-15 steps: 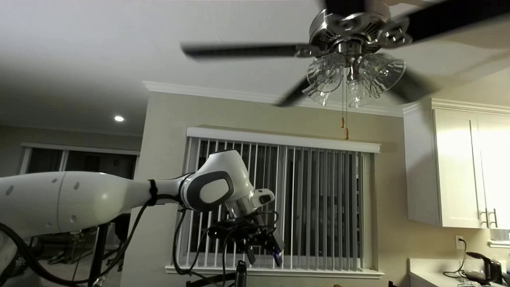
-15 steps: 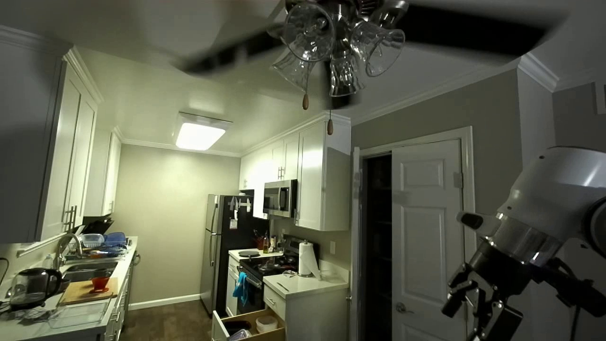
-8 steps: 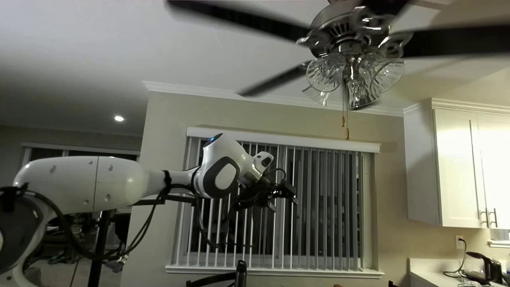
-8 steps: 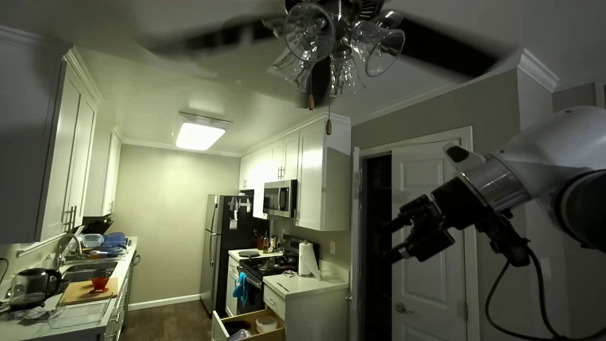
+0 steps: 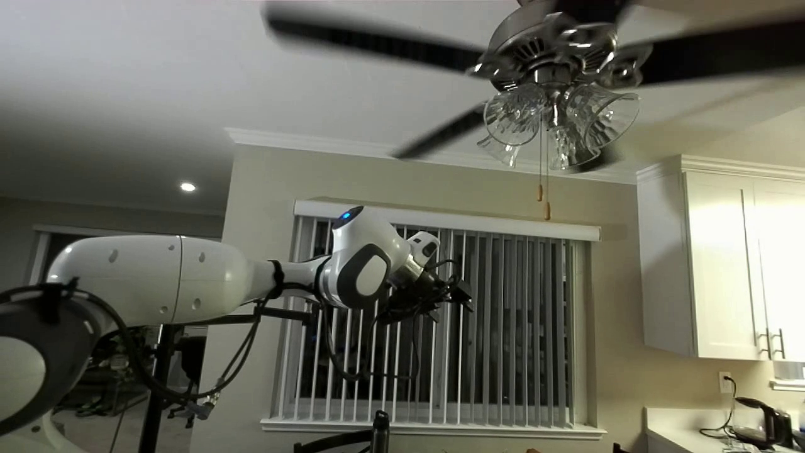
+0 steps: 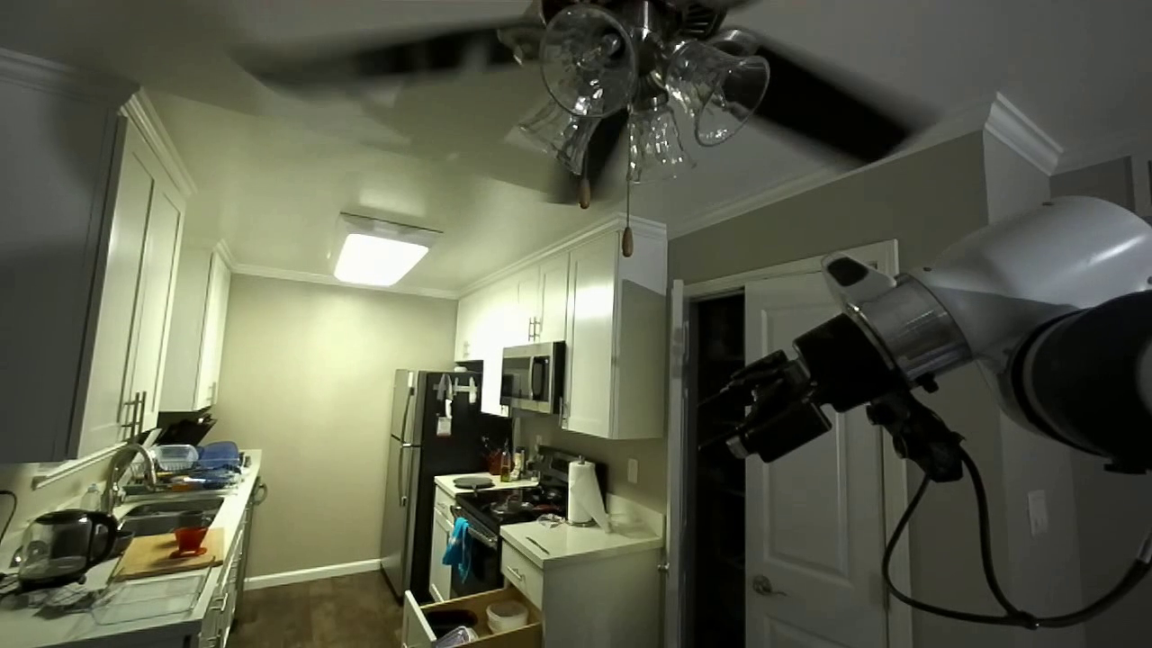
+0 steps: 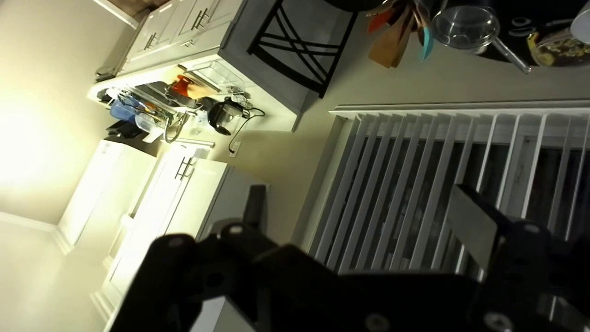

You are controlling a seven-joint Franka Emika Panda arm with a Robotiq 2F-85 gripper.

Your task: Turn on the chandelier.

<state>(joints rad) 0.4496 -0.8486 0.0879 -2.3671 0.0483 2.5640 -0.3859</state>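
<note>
The chandelier (image 5: 516, 116), a ceiling-fan fixture with clear glass bell shades, a silver hub and dark blades, hangs at the upper right; an exterior view also shows it at top centre (image 6: 589, 63). No glow shows in its shades, and its blades are blurred. Two thin pull chains hang from it; the lower wooden pendant (image 5: 547, 211) also shows in an exterior view (image 6: 627, 241). My gripper (image 5: 453, 311) is lower than the pendants and apart from them. In the wrist view the gripper (image 7: 359, 198) is open and empty; the chandelier is out of view there.
Blades sweep round the hub above the shades. A window with vertical blinds (image 5: 503, 327) lies behind the arm. A white cabinet (image 5: 723, 264) hangs at the right. A dark bottle (image 5: 380, 431) and chair back (image 5: 333, 439) stand below. A white door (image 6: 810, 468) is behind the gripper.
The arm has risen and reached forward; my gripper has swung up from pointing down to nearly level and moved nearer the pull chains. The blades have turned and the chains sway slightly.
</note>
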